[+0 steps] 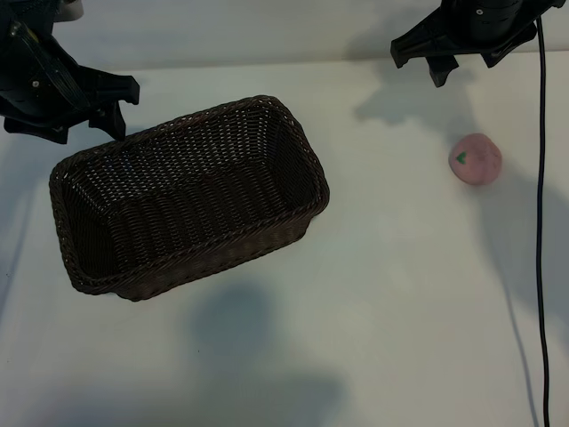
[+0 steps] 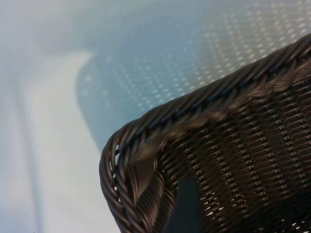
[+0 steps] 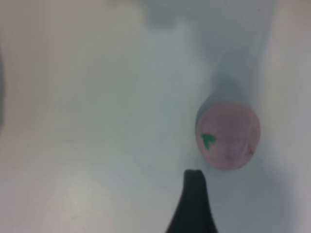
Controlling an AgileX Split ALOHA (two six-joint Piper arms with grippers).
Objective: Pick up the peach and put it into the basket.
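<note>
at far left of the exterior view, above the white bench (image 1: 400, 294): the black left tool (image 1: 105, 114), hanging over the upper left corner of the basket, with fingers spread wide and nothing between them. holding nothing, touching nothing that can be seen.

next, to the right and below: the large rectangular dark-brown woven wicker basket (image 1: 191, 200) with rounded corners and braided rim, resting on the bench, turned a little so that its right end sits higher in the view. inside only the woven floor and walls. in the left wrist view, one rounded corner of the same basket (image 2: 146, 150) with its braided rim, close under the camera, and one dark fingertip (image 2: 184, 208) over the weave.

further right, at the top edge: the black right tool (image 1: 462, 64), also spread wide, empty, above the bench.

last, lower right of that tool and apart from it: the small round pale-pink peach (image 1: 476, 159) with a tiny green leaf mark, lying on the bench, well apart from the basket. in the right wrist view, the peach (image 3: 227, 135) just beside one dark fingertip (image 3: 193, 204), contact not seen.
</note>
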